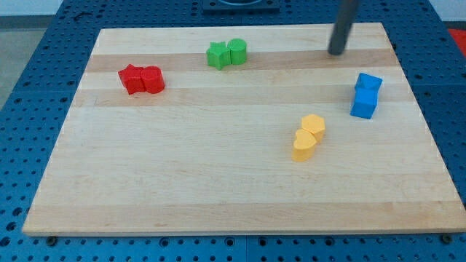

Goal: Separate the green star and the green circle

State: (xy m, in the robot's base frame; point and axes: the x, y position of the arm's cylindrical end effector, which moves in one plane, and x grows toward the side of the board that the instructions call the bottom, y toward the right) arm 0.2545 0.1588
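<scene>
The green star (217,55) and the green circle (237,50) sit touching side by side near the view's top, the star on the left. My tip (336,53) rests on the board at the top right, well to the right of the green circle and apart from every block.
Two red blocks (141,79) touch at the upper left. Two blue blocks (365,95) stand together at the right, below my tip. Two yellow blocks (309,136) touch right of centre. The wooden board (182,182) lies on a blue perforated table.
</scene>
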